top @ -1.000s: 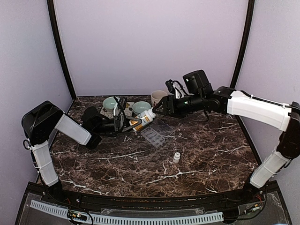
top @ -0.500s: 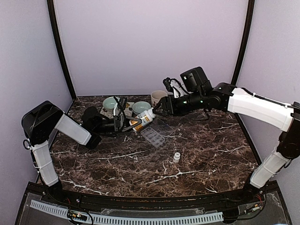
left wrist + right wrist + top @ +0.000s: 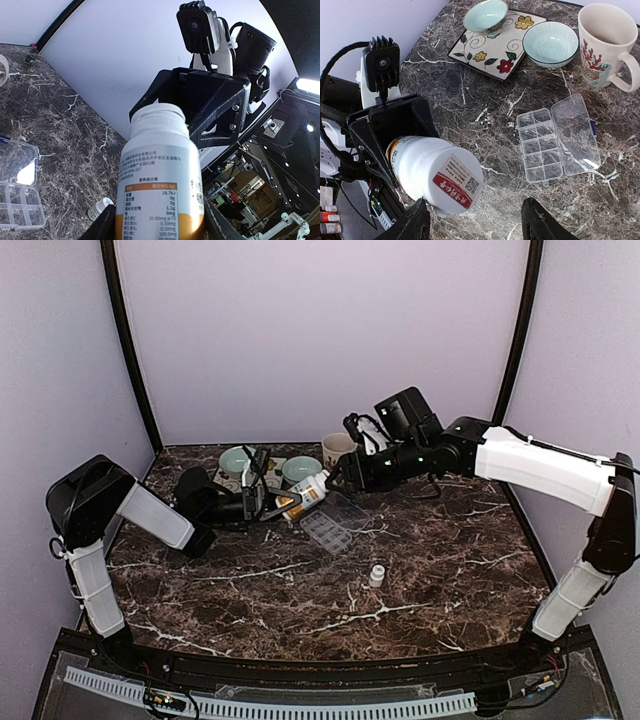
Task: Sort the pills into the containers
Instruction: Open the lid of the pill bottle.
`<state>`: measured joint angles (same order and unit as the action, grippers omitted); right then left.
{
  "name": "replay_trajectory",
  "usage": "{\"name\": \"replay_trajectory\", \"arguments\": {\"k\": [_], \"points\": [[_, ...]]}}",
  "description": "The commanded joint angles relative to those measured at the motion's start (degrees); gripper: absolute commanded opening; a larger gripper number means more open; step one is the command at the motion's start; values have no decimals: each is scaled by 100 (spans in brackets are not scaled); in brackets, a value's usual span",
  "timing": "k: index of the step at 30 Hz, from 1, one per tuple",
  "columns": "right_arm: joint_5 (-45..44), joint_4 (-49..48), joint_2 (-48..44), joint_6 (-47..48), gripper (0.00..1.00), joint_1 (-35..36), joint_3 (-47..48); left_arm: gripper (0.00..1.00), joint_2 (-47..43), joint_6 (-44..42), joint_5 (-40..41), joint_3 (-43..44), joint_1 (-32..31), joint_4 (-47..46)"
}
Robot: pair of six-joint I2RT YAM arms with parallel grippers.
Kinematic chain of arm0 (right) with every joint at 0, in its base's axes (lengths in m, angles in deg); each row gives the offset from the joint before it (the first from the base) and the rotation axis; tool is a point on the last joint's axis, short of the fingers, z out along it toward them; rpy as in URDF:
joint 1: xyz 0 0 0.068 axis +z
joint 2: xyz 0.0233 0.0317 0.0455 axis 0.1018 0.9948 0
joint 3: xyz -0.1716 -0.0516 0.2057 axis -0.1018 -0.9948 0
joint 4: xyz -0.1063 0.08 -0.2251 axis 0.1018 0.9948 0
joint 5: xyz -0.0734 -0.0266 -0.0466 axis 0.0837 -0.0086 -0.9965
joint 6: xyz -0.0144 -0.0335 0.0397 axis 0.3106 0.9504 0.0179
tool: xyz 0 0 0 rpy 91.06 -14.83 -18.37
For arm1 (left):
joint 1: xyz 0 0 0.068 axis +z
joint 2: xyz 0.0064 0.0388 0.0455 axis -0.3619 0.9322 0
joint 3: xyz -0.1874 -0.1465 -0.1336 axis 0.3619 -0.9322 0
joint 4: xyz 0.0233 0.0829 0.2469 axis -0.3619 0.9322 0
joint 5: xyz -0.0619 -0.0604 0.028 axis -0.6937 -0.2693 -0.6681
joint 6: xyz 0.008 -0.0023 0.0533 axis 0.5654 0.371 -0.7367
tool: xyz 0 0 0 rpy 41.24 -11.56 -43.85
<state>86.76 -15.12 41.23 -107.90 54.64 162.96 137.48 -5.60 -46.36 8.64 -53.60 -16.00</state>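
Clear plastic compartmented organiser box lies on the dark marble table with its hinged lid folded open, near the white pill bottle with an orange label, which is held tilted above the tabletop. The left gripper is clamped on the bottle's body. The right gripper sits at the bottle's cap end, jaws spread wide and not gripping it.

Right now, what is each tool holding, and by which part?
Left tool: the white, orange-banded plastic pill bottle, by its lower body. Right tool: nothing, open near the cap.
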Motion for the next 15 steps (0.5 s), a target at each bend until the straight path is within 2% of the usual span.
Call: {"name": "replay_trajectory", "arguments": {"k": [1, 15], "points": [[-177, 49, 76, 94, 63, 60, 178, 13, -92, 38, -145, 5, 35, -292], [-371, 161, 40, 90, 61, 60, 227, 13, -90, 104, -204, -29, 48, -399]]}}
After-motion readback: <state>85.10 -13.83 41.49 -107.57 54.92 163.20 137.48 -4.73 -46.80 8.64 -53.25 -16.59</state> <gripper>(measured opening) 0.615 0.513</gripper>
